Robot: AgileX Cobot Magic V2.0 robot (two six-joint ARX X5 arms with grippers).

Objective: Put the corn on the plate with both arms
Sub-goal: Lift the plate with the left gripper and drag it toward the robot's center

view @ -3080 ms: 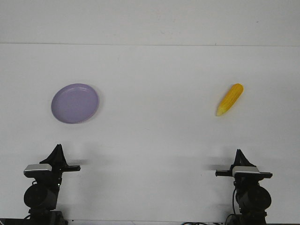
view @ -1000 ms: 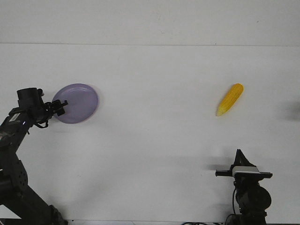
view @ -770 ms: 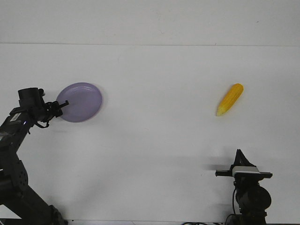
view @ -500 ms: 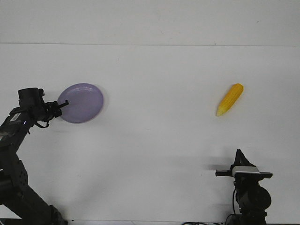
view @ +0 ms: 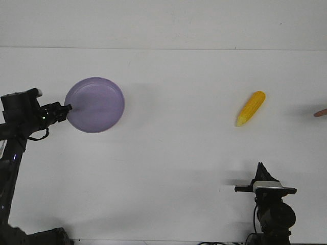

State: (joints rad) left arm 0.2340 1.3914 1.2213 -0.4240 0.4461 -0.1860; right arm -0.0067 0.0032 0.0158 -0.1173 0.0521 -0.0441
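the counter (view: 173,168) is a plain white surface filling nearly the whole front view, matte and evenly lit, with soft grey shadows beside each thing on it. along the far side a thin dark line runs straight across, and beyond it lies a slightly greyer white band; whether that is a wall or more surface cannot be told.

counted: one plate, one corn cob, two arms.

the lavender plate (view: 97,104) sits at the left of the counter, round and shallow with a raised rim, and it looks tipped, its face turned partly toward the camera. the left pincer (view: 65,107) meets the plate's left rim, its black tips pinching that edge, with the left arm (view: 19,116) reaching in from the left border.

the corn (view: 251,107) lies bare on the counter well to the right, far apart from the plate, slanted with its paler pointed tip toward the near left and its blunt orange end toward the far right. nothing touches it.

the right pincer (view: 261,168) points upward at the near right edge, well short of the corn; its tips look pressed together, holding nothing.

a small pinkish-brown shape (view: 320,113) pokes in at the right border, too little of it showing to identify.
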